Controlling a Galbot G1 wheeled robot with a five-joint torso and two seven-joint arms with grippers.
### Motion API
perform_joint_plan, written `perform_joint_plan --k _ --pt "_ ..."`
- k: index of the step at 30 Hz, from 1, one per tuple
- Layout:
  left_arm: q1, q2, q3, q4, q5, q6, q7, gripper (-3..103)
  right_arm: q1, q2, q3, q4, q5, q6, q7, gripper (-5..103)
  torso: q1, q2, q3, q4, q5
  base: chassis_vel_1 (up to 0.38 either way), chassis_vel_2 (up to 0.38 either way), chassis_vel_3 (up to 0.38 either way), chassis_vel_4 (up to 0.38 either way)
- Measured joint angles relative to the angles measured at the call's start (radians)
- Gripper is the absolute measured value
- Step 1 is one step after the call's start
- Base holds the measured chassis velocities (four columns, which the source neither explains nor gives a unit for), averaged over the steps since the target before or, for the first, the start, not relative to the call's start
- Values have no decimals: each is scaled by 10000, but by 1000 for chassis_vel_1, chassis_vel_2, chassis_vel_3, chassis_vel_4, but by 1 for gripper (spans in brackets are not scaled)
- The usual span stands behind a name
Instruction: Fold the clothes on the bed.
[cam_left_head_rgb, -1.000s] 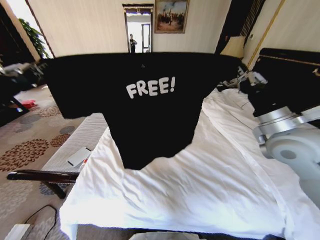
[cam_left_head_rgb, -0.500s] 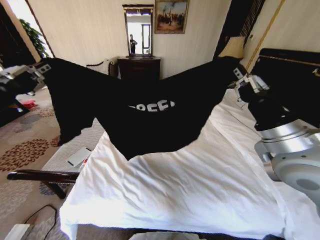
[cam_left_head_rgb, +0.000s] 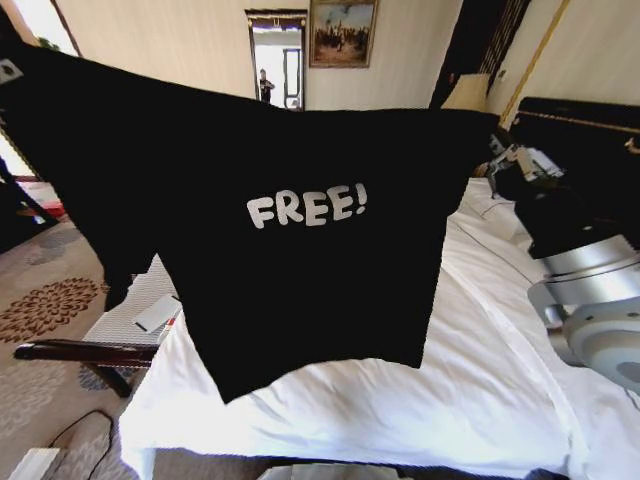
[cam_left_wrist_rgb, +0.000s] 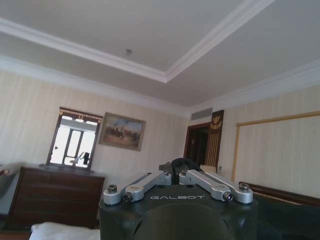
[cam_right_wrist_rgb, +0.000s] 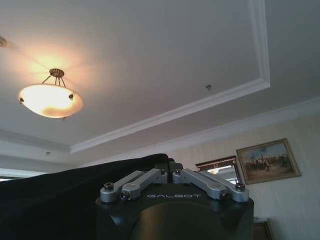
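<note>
The black T-shirt hangs spread in the air between the two grippers, its white "FREE!" lettering facing the head camera and reading upright. The right gripper pinches the shoulder on its own side; in the right wrist view the linkage of that gripper is drawn in with the jaws together and dark cloth running out from between them, so it is clamped on the shirt. The left gripper also has its jaws drawn together in its wrist view, and a small fold of dark fabric seems to sit at their tip; from the way the shirt's other shoulder is carried high at the left edge of the head view, I judge that it holds the cloth too.

Below the jaws the shirt falls free. Its hem hangs slanted, lower on the left gripper's side, above the near part of the bed, whose white duvet lies fairly flat beneath. Whether the hem brushes the duvet I cannot tell.

As for progress, the shirt is picked up by both shoulders and stretched out to its full width, which looks like the preparing step. No fold is made yet: no sleeve is turned in, no half is laid over the other, and the shirt is not lying on the bed. Laying it flat and all the folding remain.
</note>
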Motion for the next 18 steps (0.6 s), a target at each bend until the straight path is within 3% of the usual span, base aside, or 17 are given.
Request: perform_joint_plan --k 2,4,7,8,9,10,11,12,13,15,18 --pt "285 -465 1047 8 608 17 23 1 -173 238 -597 -10 -511 -313 68 0 0 0 -1 0 2 0 0 0 0" --pt "356 -575 1457 18 888 79 8 1 -231 293 -753 -12 -656 -424 58 0 0 0 -1 1 3 0 0 0 0" --pt "250 -786 4580 40 3396 294 96 1 -32 445 -2124 -354 -973 -1000 38 0 0 1 -1 -4 -10 0 0 0 0" --pt "250 -786 4580 40 3396 294 96 1 -32 445 -2124 -354 -973 -1000 38 0 0 1 -1 -4 -10 0 0 0 0" --pt "45 -713 5776 46 4353 343 147 1 236 538 -2820 -969 -1083 -1127 70 0 1 0 0 0 -5 0 0 0 0" --pt "-83 -663 6368 105 4838 348 252 1 395 618 -3217 -1345 -1209 -1175 59 0 1 0 0 2 -1 0 0 0 0" --pt "-301 -595 7356 491 5739 337 411 1 710 770 -3849 -1883 -1444 -1196 -23 0 1 -1 1 0 7 0 0 0 0" --pt "-301 -595 7356 491 5739 337 411 1 710 770 -3849 -1883 -1444 -1196 -23 0 1 -1 1 0 7 0 0 0 0" --pt "-544 -557 8298 1063 6648 300 617 1 1181 969 -4521 -2404 -1695 -1207 -93 0 2 -1 1 -6 8 0 0 0 0" --pt "-1130 -566 9458 2010 7593 232 812 1 2106 1342 -5599 -3200 -1991 -1198 -155 0 2 -2 1 -6 3 0 0 0 0" --pt "-1795 -630 10277 2841 8058 170 903 1 2879 1700 -6485 -3848 -2135 -1147 -187 0 4 -3 3 0 0 0 0 0 0"
